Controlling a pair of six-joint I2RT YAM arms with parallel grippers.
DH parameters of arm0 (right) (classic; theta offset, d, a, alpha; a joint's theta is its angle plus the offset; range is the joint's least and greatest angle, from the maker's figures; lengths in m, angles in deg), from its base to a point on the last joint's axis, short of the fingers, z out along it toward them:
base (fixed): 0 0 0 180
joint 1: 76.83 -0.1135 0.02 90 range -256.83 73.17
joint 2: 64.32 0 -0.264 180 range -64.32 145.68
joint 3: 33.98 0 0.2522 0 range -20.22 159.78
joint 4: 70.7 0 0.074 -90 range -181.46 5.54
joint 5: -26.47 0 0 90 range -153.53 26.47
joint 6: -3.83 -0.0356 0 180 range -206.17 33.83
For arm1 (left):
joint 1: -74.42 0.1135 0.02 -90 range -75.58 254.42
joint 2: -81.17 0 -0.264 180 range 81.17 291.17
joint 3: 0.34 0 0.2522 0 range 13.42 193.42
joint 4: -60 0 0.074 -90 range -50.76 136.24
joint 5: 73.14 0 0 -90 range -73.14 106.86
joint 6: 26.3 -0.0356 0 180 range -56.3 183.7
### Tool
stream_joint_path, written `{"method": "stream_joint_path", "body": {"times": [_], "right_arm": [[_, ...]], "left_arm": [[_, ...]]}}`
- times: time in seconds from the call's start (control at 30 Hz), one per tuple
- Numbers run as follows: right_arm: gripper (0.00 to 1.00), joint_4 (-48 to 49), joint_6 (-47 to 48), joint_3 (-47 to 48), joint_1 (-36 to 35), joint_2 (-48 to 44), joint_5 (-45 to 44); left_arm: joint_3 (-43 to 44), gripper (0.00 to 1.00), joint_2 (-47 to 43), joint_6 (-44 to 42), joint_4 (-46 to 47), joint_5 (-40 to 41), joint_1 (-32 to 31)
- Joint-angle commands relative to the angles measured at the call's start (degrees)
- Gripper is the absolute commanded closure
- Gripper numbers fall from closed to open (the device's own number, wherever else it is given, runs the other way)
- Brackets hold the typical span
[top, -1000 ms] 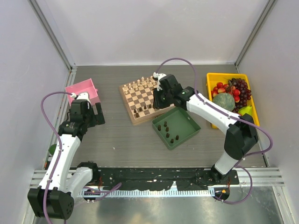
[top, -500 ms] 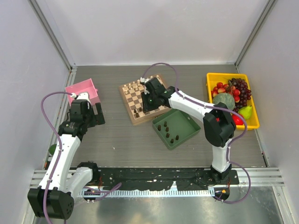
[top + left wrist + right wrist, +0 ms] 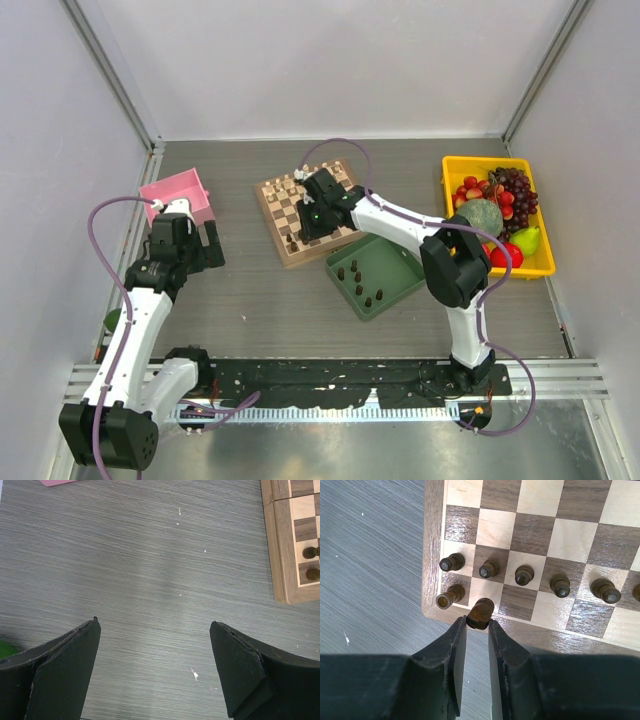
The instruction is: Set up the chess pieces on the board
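The board (image 3: 281, 203) lies mid-table, and its near left corner (image 3: 432, 555) fills the right wrist view. Several dark chess pieces (image 3: 524, 575) stand in its second row, and one (image 3: 449, 597) stands on the corner square. My right gripper (image 3: 477, 622) is shut on another dark piece (image 3: 481, 613), held just above the second square of the near row. In the top view this gripper (image 3: 305, 226) hangs over the board's near left part. My left gripper (image 3: 155, 625) stands open over bare table left of the board's edge (image 3: 280, 555); it also shows in the top view (image 3: 187, 243).
A green tray (image 3: 397, 263) with several dark pieces (image 3: 357, 290) sits right of the board's near corner. Cream pieces (image 3: 298, 181) line the board's far side. A pink bin (image 3: 180, 195) stands at the left. A yellow tray (image 3: 452, 170) of fruit stands at the right.
My right arm has swung left across the board, from its right side to the near left corner, still shut on the dark piece. The left arm has not moved.
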Motion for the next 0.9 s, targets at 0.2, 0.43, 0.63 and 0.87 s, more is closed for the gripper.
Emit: {"method": "stream_joint_path", "body": {"times": [0.2, 0.43, 0.63, 0.87], "right_arm": [[0.76, 1.49, 0.05, 3.09, -0.65, 1.41, 0.32], [0.75, 1.57, 0.05, 3.36, -0.83, 1.94, 0.15], [0.75, 1.49, -0.04, 3.44, -0.74, 2.38, -0.38], [0.63, 1.14, 0.05, 3.71, -0.92, 2.38, 0.06]], "left_arm": [[2.5, 0.01, -0.22, -0.59, 0.48, -0.49, 0.39], [2.5, 0.01, -0.13, -0.59, 0.4, -0.49, 0.39], [2.5, 0.01, -0.13, -0.59, 0.31, -0.4, 0.39], [2.59, 0.01, -0.05, -0.67, 0.31, -0.49, 0.3]]}}
